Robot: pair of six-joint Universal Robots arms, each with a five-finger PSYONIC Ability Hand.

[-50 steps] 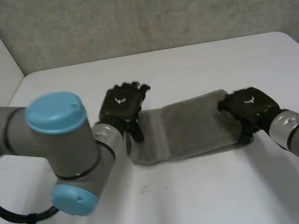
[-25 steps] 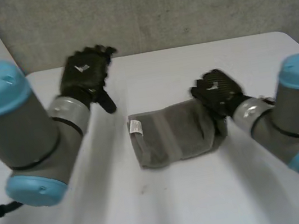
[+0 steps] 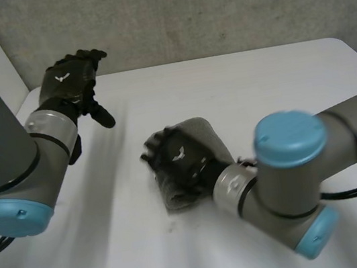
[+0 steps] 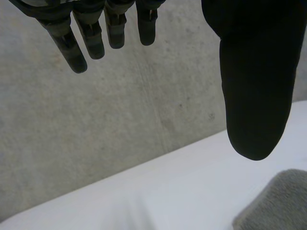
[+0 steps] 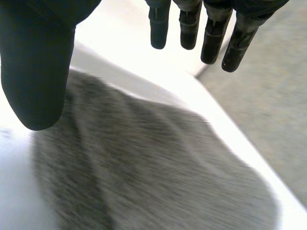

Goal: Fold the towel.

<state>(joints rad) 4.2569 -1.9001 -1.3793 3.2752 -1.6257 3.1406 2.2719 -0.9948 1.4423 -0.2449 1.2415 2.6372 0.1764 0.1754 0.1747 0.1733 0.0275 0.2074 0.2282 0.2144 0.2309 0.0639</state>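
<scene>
Watching the towel (image 3: 200, 132) go from a long strip to a short, thick bundle near the middle of the table (image 3: 258, 80). A second ago each hand was at one end of it. Now the right hand (image 3: 179, 161) has swept across and sits on top of the bundle over its middle. The left hand (image 3: 70, 82) has let go and lifted away to about 10 o'clock from the towel, up by the wall (image 3: 179, 11). So I'd say the half fold is basically down and just needs pressing flat and checking that the edges line up.

From the head view I can't really read the right hand's fingers. Its own wrist view sorts that out: they're straight and apart, thumb out wide, pinching nothing, with grey cloth right under the palm. The left wrist view shows the same loose spread with nothing held, plus a corner of the towel off past the thumb.
</scene>
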